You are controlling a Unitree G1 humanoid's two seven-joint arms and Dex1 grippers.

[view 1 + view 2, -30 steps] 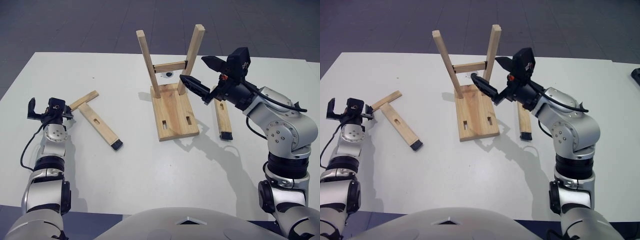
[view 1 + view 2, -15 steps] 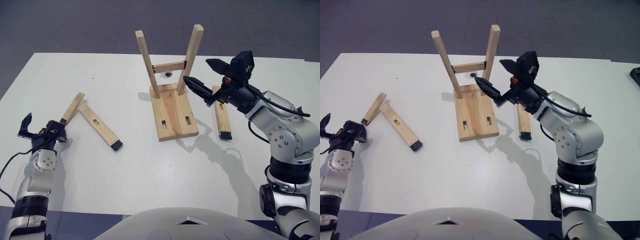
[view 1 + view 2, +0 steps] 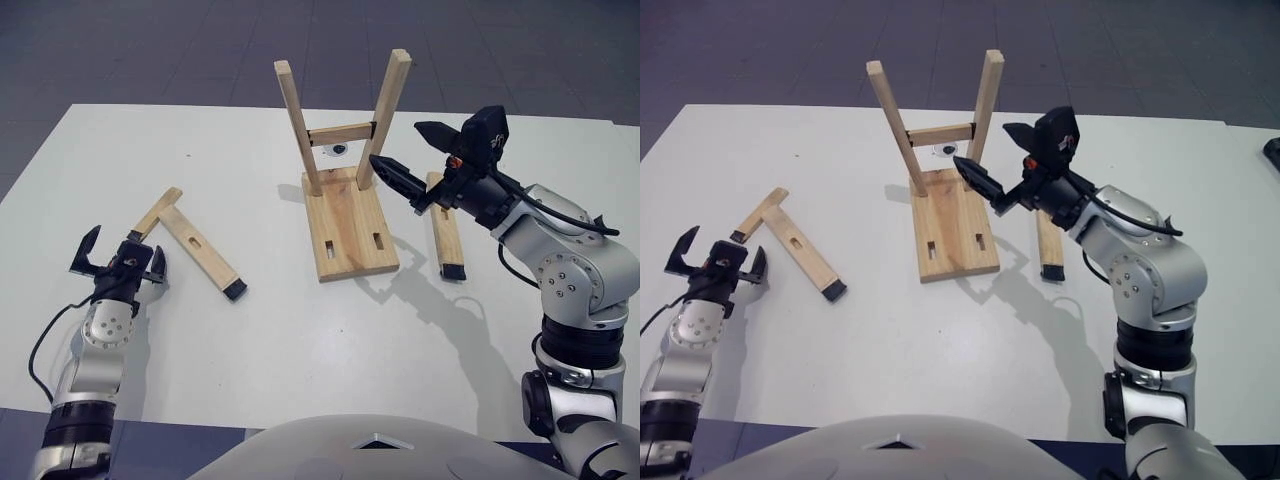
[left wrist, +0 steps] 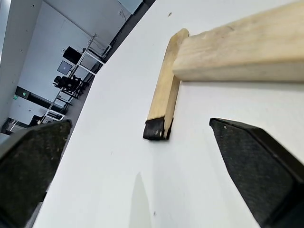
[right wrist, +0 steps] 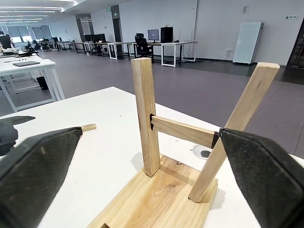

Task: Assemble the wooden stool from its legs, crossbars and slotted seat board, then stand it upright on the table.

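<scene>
The slotted seat board (image 3: 345,230) lies flat mid-table. Two legs (image 3: 298,125) stand in its far end, joined by a crossbar (image 3: 340,133). My right gripper (image 3: 395,142) hovers open just right of the right-hand leg (image 3: 386,115), holding nothing; its fingers (image 5: 38,161) frame that leg pair (image 5: 145,118). A loose leg (image 3: 200,252) with a black foot and a short crossbar (image 3: 155,213) lie at the left, ends meeting. My left gripper (image 3: 120,258) is open just short of the crossbar's near end (image 4: 156,128). Another loose leg (image 3: 445,235) lies right of the board.
A small round grommet (image 3: 338,149) sits in the white table (image 3: 300,340) behind the standing legs. Open table surface stretches across the front and far left. The table's near edge runs close under my left arm.
My left gripper dropped back toward the table's near edge, then came in behind the short crossbar, which has pivoted on the table. My right gripper drew slightly right, away from the standing leg.
</scene>
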